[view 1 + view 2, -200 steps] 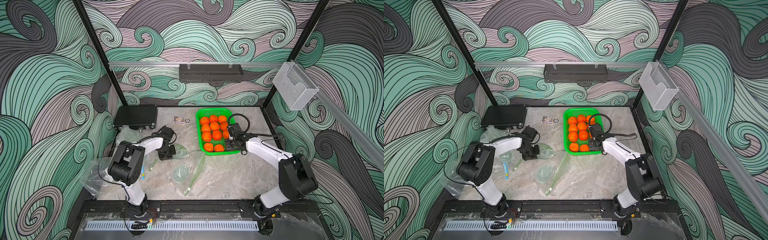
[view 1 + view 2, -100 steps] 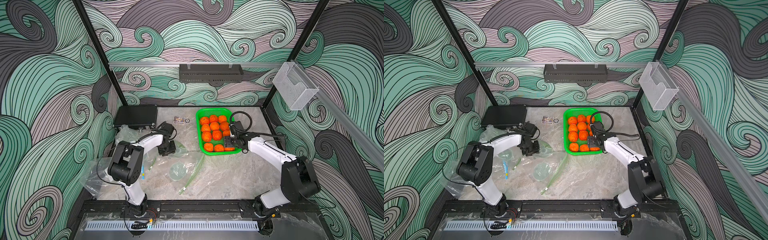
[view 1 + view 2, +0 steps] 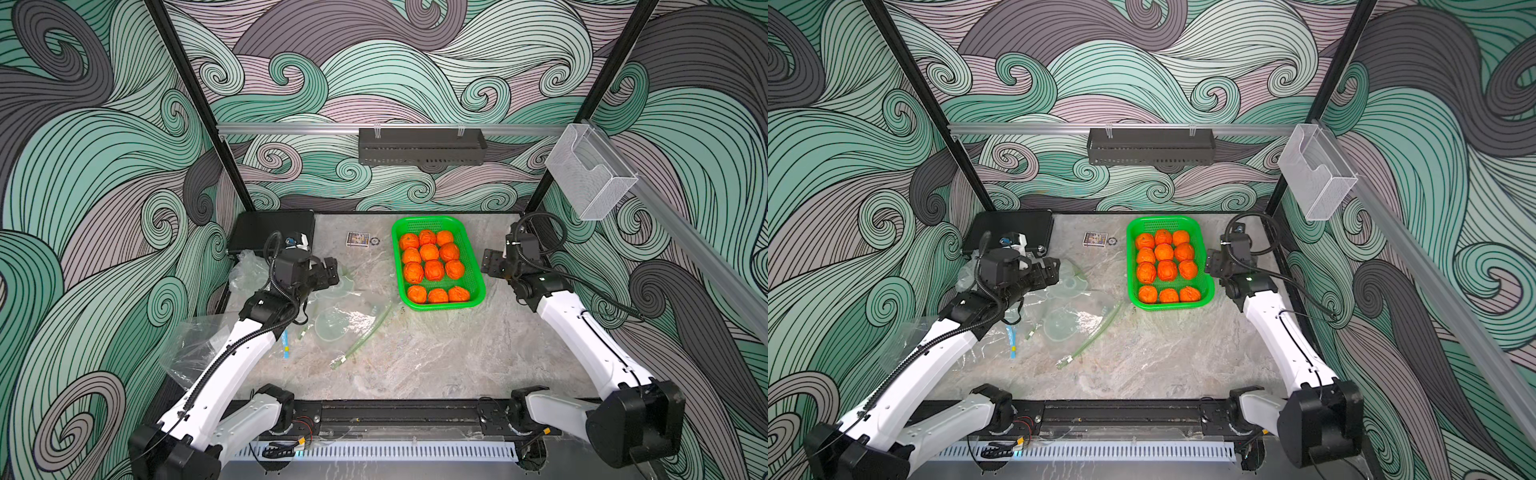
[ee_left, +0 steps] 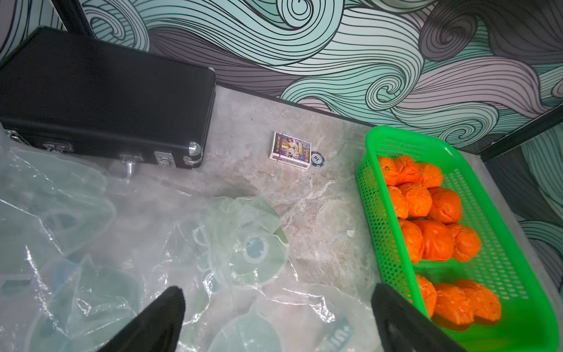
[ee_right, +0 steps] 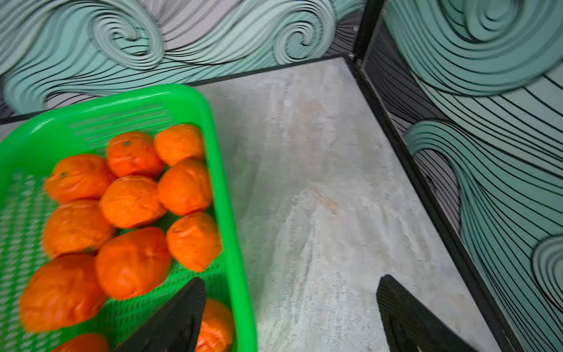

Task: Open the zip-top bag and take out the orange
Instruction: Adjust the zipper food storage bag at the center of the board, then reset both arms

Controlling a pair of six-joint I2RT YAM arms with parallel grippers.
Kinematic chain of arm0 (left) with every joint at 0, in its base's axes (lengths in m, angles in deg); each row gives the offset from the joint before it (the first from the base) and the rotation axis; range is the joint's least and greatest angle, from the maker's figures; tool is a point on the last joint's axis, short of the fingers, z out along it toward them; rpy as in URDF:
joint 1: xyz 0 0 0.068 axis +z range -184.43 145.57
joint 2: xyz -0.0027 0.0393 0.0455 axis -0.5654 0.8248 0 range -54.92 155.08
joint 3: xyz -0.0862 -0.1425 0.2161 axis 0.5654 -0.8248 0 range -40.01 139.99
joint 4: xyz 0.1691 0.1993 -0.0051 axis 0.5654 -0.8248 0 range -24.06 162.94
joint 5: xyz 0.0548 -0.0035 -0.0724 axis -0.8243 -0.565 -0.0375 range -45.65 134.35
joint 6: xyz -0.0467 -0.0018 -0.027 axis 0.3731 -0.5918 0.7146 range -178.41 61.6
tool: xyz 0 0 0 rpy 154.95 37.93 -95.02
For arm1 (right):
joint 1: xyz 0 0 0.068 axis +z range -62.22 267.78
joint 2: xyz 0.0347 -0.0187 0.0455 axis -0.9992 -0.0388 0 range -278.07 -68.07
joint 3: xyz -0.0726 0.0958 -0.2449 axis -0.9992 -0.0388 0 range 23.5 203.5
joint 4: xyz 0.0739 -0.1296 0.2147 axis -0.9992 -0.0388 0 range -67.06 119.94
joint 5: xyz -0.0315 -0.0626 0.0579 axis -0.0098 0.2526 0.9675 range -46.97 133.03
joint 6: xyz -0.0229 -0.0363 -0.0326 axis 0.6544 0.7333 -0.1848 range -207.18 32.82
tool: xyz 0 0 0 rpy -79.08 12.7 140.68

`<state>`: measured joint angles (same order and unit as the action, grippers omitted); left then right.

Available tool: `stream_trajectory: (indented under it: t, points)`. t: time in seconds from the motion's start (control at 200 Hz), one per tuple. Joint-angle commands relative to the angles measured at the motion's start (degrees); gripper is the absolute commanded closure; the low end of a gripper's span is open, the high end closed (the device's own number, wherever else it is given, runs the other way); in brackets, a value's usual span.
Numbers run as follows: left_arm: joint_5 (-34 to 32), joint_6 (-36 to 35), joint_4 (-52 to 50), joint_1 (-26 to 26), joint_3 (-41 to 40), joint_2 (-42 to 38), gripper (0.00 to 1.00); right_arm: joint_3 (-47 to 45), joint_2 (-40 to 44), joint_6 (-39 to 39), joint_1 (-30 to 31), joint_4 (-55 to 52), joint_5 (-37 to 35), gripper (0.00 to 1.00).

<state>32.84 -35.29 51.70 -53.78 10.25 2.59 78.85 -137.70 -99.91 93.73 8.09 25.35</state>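
Observation:
The clear zip-top bag (image 3: 338,322) lies flat and crumpled on the table, left of the basket, its green zip strip (image 3: 368,332) trailing toward the front; it also shows in the other top view (image 3: 1069,322). No orange shows inside it. Several oranges (image 3: 432,270) fill the green basket (image 3: 478,274). My left gripper (image 3: 330,270) hangs open high above the bag (image 4: 243,253), nothing between its fingers (image 4: 170,307). My right gripper (image 3: 490,266) is open and empty beside the basket's right rim (image 5: 225,183), over bare table.
A black case (image 3: 270,228) sits at the back left corner. A small card box (image 3: 358,239) and a poker chip (image 3: 375,240) lie behind the bag. More clear plastic bags (image 3: 195,345) are heaped along the left edge under my left arm.
My left gripper went from shut to open and rose well up, off the bag. My right gripper left the basket's front right corner, moved to its right side and opened wider.

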Motion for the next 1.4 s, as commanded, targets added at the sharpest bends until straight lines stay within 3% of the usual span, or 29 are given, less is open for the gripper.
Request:
stream_trajectory:
  t: [0.0,0.09,0.18,0.29,0.35,0.415,0.505,0.66,0.69,0.791,0.886,0.926,1.046,1.136,1.196,1.306,1.316,1.336,1.391]
  points:
    - [-6.3,-2.3,-0.7,0.4,3.2,2.8,0.06,-2.4,-0.1,-2.3,-1.2,0.9,0.4,0.1]
    - [-12.2,-4.0,-1.2,0.5,1.0,1.4,0.1,-5.2,-0.5,-0.8,-2.9,5.6,0.0,0.1]
    - [-18.0,-7.4,8.8,0.5,-8.1,-2.8,0.1,-8.7,-1.2,-2.4,-5.6,10.3,-3.2,0.1]
    - [-20.5,-16.6,24.6,0.8,-18.6,-6.6,0.11,-12.3,-2.2,-4.4,-9.6,14.2,-4.0,0.09]
    - [-20.8,-21.9,30.3,1.3,-22.0,-6.1,0.11,-14.6,-2.9,-3.3,-10.7,17.4,-4.7,0.08]
    - [-22.6,-21.2,33.7,3.3,-23.2,-2.5,0.11,-16.5,-3.6,-2.2,-11.1,20.3,-4.2,0.07]
    - [-19.7,-18.0,35.6,6.9,-23.2,3.5,0.11,-20.4,-4.4,0.9,-11.0,28.5,-1.6,0.07]
    - [-12.6,-17.0,49.9,11.8,-26.3,13.7,0.1,-26.8,-7.9,2.7,-11.0,43.1,0.5,0.08]
    - [-11.4,-16.6,49.9,12.8,-25.8,15.5,0.1,-26.3,-7.9,3.0,-11.0,42.4,1.7,0.08]
    - [-9.0,-19.8,47.2,13.9,-22.2,19.7,0.15,-29.4,-9.5,3.4,-11.0,54.3,4.7,0.08]
    - [-5.6,-23.8,55.5,15.2,-25.3,20.5,0.15,-29.8,-13.5,4.0,-10.3,61.2,7.6,0.09]
    - [-3.0,-24.5,60.2,16.2,-27.3,21.6,0.15,-29.0,-13.0,4.9,-9.7,58.6,8.1,0.09]
    - [0.2,-25.8,77.0,17.5,-32.3,29.6,0.15,-30.7,-14.2,10.4,-5.1,63.7,7.0,0.1]
    - [2.8,-27.4,82.6,17.6,-33.5,32.0,0.15,-35.9,-20.9,13.8,-2.8,82.2,6.1,0.1]
    - [2.9,-27.6,85.9,17.8,-33.5,33.7,0.14,-35.0,-17.9,13.1,-2.8,75.2,6.1,0.1]
    - [1.7,-24.2,73.1,19.4,-27.5,32.6,0.14,-33.9,-19.5,12.3,-4.0,75.4,7.6,0.07]
    - [2.0,-23.6,71.4,19.8,-26.6,32.5,0.1,-33.7,-19.3,12.2,-4.1,74.6,7.7,0.06]
    - [4.1,-22.7,68.6,21.1,-25.4,32.4,0.02,-33.6,-19.0,12.1,-4.2,74.0,7.9,0.05]
    - [12.3,-22.4,63.7,24.2,-24.1,31.3,0.01,-34.0,-19.8,12.2,-4.2,76.2,7.9,0.03]
